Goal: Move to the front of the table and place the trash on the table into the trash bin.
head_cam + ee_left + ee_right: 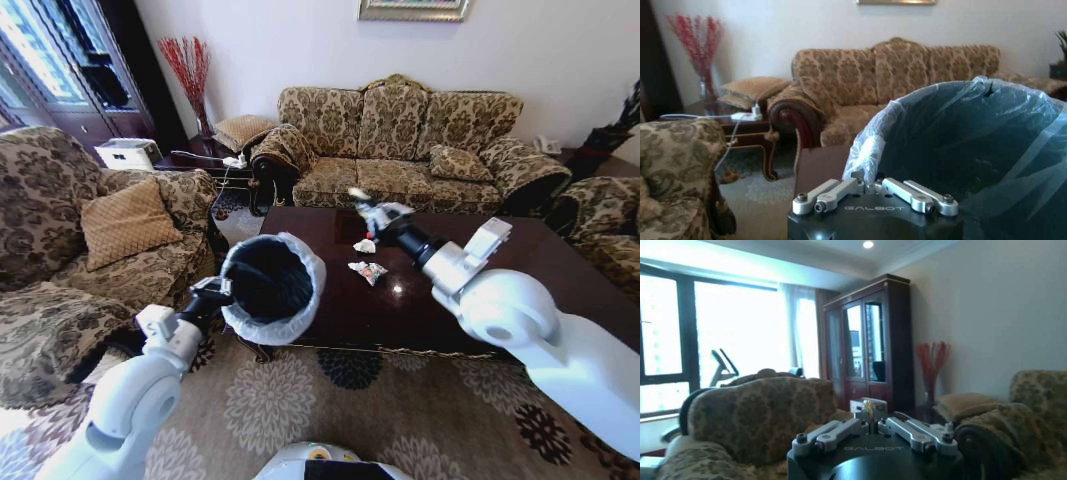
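The left pincer (pixel 222 290) is clamped on the rim of the trash bin (pixel 272 287), pinching the bag liner folded over it, and holds the bin up just beside the near left corner of the desk (pixel 500 300), its mouth tilted toward the robot. In the left wrist view the fingers (pixel 840 188) meet on the plastic at the rim (pixel 870 150).

The right pincer (pixel 366 200) hangs above the desk's far side. In the right wrist view its fingers (pixel 840 429) are drawn in close together with something small and thin standing between their tips; I cannot tell what it is.

Below and just nearer than the right pincer lie two scraps of trash on the glossy top: a crumpled white piece (pixel 365 245) and, a little closer to the robot, a wrapper with red marks (pixel 368 270). They lie close together.

Both scraps look light and soft, likely to crush under a pinch and to skid on the polished wood. Closing from above across the bulkiest fold of each seems the surest hold. The bin, held only by rim and thin liner, may swing or slip.
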